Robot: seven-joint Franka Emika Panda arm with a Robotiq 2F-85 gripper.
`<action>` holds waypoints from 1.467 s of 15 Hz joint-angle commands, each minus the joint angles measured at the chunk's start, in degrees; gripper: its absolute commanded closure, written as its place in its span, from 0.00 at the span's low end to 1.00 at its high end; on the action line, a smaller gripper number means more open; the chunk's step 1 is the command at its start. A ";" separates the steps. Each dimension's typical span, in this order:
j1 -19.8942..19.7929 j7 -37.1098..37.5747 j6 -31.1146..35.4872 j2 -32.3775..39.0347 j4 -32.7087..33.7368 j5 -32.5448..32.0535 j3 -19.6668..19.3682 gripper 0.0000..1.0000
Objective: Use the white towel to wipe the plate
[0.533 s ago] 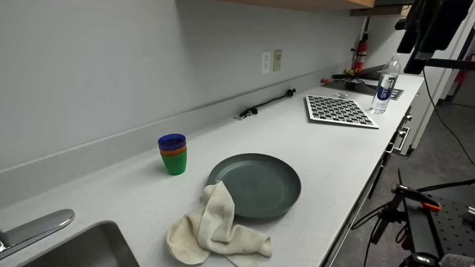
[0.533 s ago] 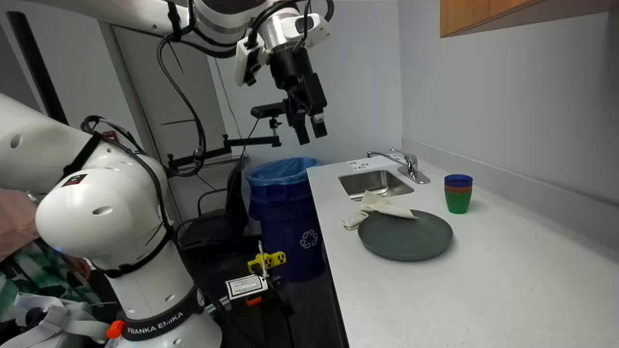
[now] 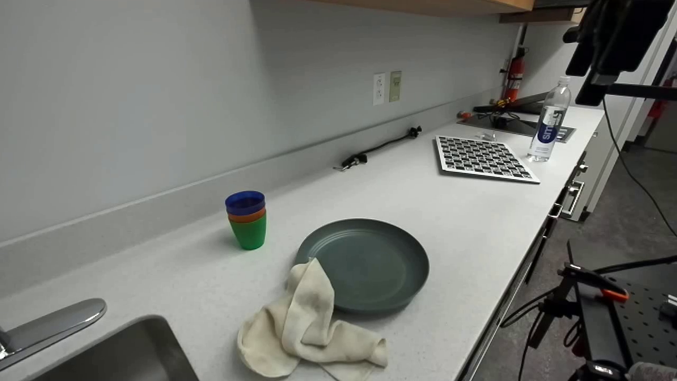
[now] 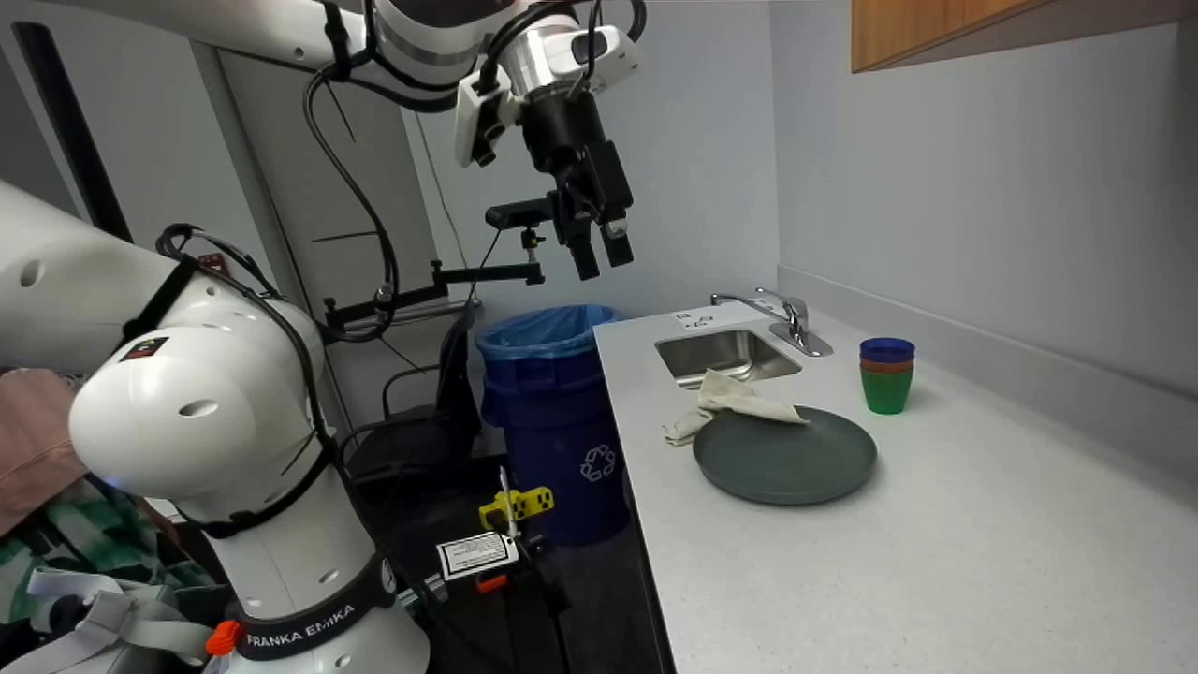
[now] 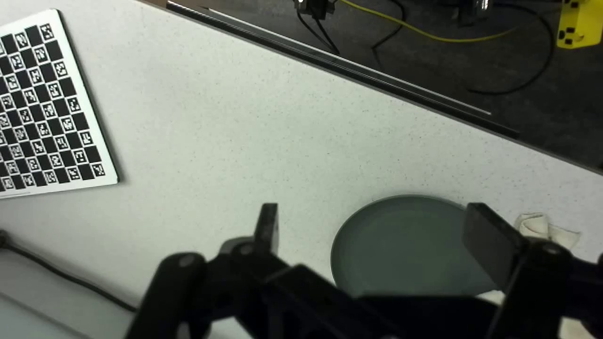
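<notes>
The dark green round plate (image 3: 378, 267) lies flat on the white counter and also shows in an exterior view (image 4: 796, 468) and the wrist view (image 5: 410, 249). The crumpled off-white towel (image 3: 312, 328) lies partly over the plate's rim on the sink side, the rest on the counter; it also shows in an exterior view (image 4: 739, 401). In the wrist view the towel (image 5: 534, 226) is partly hidden behind a finger. My gripper (image 4: 604, 265) is open and empty, well above the counter, its fingers wide apart in the wrist view (image 5: 372, 207). Part of it shows at top right in an exterior view (image 3: 582, 85).
A stack of blue, orange and green cups (image 3: 248, 227) stands near the wall. A sink (image 4: 728, 356) with a faucet (image 4: 794, 323) lies beyond the towel. A checkered board (image 3: 484, 157) and a water bottle (image 3: 550, 121) stand farther along. A wooden cabinet (image 4: 983, 33) hangs above.
</notes>
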 commanded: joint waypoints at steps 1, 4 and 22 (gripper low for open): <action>1.15 0.66 -0.25 0.20 0.16 -0.67 -0.89 0.00; 1.15 0.66 -0.25 0.20 0.16 -0.67 -0.89 0.00; 4.01 -1.00 2.25 0.07 -0.46 6.42 -3.99 0.00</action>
